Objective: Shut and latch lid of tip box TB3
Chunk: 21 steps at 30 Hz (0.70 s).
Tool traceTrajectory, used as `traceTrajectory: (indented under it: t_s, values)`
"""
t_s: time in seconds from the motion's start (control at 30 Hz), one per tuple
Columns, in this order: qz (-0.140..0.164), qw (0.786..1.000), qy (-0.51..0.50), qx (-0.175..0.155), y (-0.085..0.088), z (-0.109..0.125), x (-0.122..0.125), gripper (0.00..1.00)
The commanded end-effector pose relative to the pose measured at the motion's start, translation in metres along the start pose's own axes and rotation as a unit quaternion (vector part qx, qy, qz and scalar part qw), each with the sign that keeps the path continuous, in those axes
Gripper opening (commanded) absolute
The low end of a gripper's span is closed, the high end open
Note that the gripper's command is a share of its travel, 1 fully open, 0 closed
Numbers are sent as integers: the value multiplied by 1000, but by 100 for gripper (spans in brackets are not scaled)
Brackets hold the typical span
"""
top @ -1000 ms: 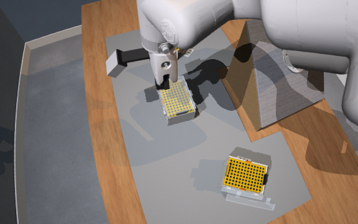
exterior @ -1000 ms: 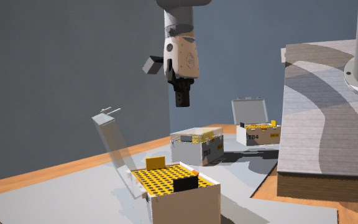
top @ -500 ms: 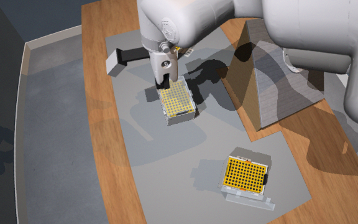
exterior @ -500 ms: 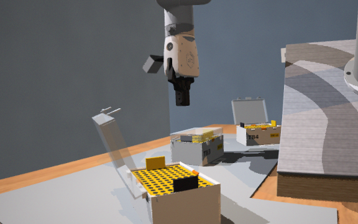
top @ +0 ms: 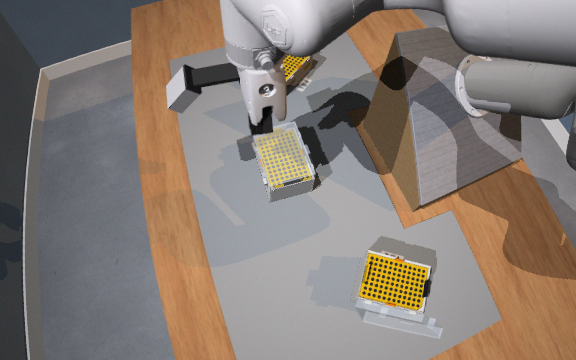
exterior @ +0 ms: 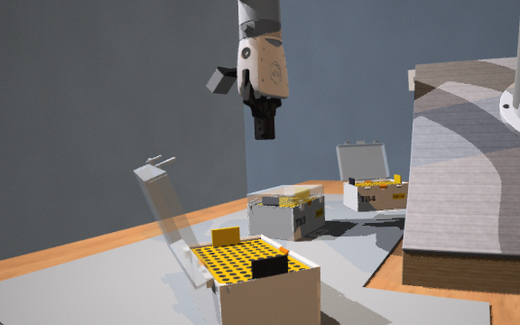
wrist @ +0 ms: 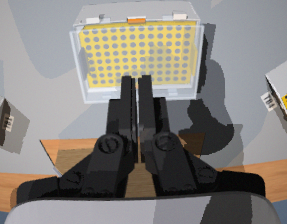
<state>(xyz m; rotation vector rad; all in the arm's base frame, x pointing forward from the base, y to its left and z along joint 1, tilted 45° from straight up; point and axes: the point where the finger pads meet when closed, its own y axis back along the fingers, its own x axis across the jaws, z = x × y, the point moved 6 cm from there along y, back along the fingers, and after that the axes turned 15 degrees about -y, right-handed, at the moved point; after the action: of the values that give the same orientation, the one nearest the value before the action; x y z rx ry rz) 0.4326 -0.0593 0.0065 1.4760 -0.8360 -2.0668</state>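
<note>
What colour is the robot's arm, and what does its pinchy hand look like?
The arm is smooth light grey with fat rounded tubes. Its gripper has a pale body bearing a round logo, and two black jaws. A grey box sticks out sideways on a black bracket. No cables show.

Three tip boxes stand well apart on a mat (top: 248, 240) that lies on the tabletop (top: 163, 165). In the top view, TB3 (top: 284, 161) sits near the middle of the mat, its lid (exterior: 285, 191) lying down over the insert. TB4 (exterior: 375, 195) stands beyond it, partly hidden under the arm in the top view, lid upright behind it. The third box (top: 394, 281) is nearest the camera in the exterior view, lid tilted back. The gripper (exterior: 264, 128) hangs above TB3, apart from it, jaws together. The pedestal (top: 448, 135) stands beside the mat.
</note>
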Motion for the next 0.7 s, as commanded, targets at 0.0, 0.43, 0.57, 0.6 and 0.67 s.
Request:
traceTrajectory:
  t_s: [0.0,0.43,0.57,0.6,0.67]
  values:
    - [0,1000,1,2,10,-1,0,0]
    - [0,1000,1,2,30,-1,0,0]
    - [0,1000,1,2,29,-1,0,0]
    - [0,1000,1,2,29,-1,0,0]
    - [0,1000,1,2,29,-1,0,0]
